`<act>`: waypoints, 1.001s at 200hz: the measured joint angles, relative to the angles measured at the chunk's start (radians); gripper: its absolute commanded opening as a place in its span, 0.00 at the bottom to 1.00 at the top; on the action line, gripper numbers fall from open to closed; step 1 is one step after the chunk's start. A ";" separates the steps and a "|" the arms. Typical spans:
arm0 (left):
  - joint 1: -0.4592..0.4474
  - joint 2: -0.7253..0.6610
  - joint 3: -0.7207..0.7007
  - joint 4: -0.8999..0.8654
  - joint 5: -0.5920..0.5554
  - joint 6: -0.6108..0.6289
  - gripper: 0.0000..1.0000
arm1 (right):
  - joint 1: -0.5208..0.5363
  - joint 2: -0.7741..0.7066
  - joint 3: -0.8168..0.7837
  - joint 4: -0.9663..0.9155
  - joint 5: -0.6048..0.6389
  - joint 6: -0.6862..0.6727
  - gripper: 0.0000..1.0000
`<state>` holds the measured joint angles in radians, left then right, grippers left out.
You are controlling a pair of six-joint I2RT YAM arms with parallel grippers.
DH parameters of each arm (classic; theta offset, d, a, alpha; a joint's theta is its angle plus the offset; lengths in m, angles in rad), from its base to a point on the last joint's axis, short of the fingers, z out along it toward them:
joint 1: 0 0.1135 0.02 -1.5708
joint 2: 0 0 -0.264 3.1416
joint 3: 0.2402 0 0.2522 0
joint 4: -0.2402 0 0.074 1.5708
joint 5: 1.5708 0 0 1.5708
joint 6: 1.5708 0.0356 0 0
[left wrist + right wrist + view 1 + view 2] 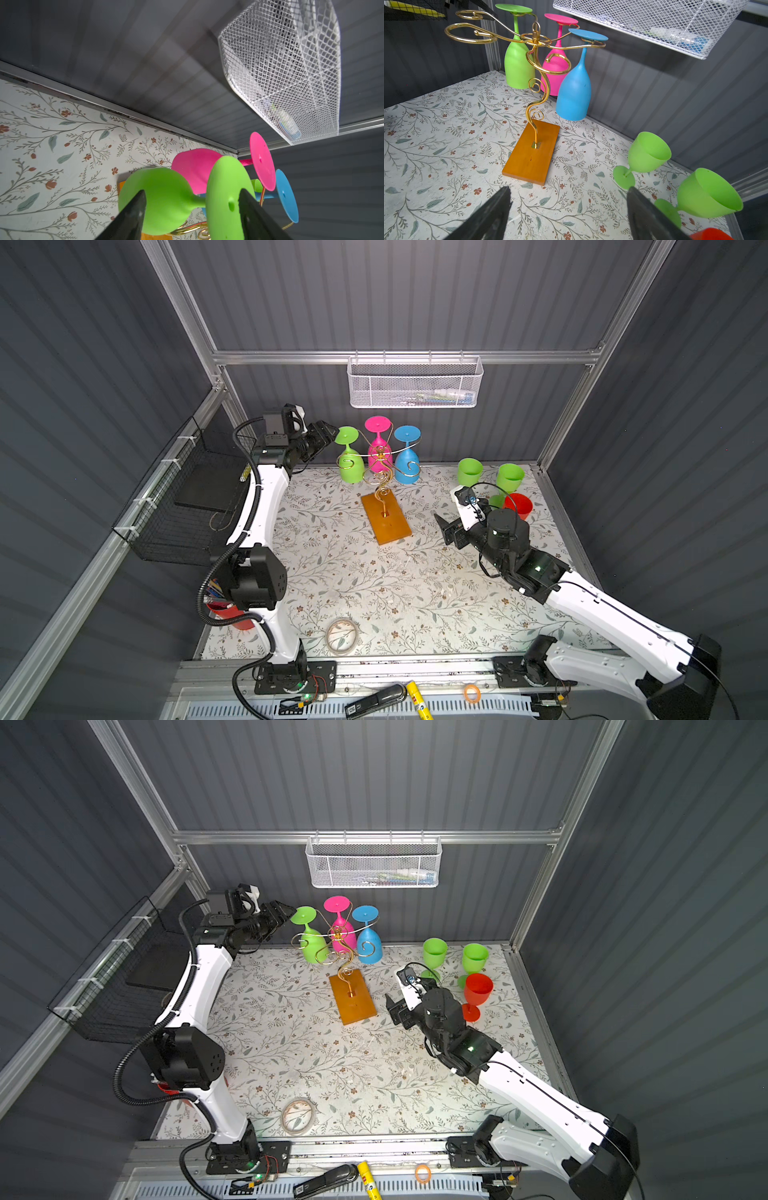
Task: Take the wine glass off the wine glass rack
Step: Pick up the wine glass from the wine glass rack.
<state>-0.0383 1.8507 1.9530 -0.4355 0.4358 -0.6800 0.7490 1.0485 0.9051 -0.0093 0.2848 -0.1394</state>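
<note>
The flowered table (374,593) takes up the lower middle of both top views. The wine glass rack (388,524) stands toward its back edge, with its gold wire arms raised above a wooden base. Three glasses hang from those arms upside down, foot up and bowl down, so each one's long axis runs straight up and down: a green wine glass (351,466), a pink glass (377,456) and a blue glass (406,466). Three more cups (510,477) stand upright on the table on the right, well apart from the rack.

We take the green wine glass, on the side of the rack facing the left arm, as the one to remove. It lies directly ahead of the left gripper (328,432), which reaches in sideways at the height of the foot. In the left wrist view the fingers (133,216) stand apart, with the stem and foot disc between them. We cannot be sure whether either finger touches the glass yet.

The right gripper (442,526) hangs low beside the base with its jaws wide and empty, much farther from any hanging glass. We judge that the glass must slide outward along its wire arm, toward the left gripper.
</note>
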 measured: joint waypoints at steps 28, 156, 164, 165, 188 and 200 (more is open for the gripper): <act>0.000 0.000 -0.032 0.071 0.037 -0.050 0.56 | 0.000 0.002 0.000 0.002 0.008 0.000 0.87; 0.000 -0.001 -0.071 0.193 0.106 -0.144 0.23 | 0.000 0.006 0.000 0.000 0.057 0.001 0.87; 0.000 -0.001 -0.071 0.197 0.108 -0.145 0.22 | 0.000 0.006 0.000 0.000 0.059 0.001 0.87; 0.000 -0.001 -0.072 0.197 0.108 -0.145 0.22 | 0.000 0.006 0.000 0.000 0.059 0.001 0.87; 0.000 -0.001 -0.078 0.205 0.109 -0.151 0.17 | 0.000 0.006 0.000 -0.002 0.063 0.001 0.87; 0.000 -0.001 -0.083 0.209 0.112 -0.155 0.15 | 0.000 0.008 0.000 -0.003 0.064 0.001 0.87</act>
<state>-0.0383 1.8496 1.8698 -0.2268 0.5476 -0.8349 0.7490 1.0565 0.9051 -0.0128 0.3489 -0.1383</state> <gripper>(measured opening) 0.170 0.874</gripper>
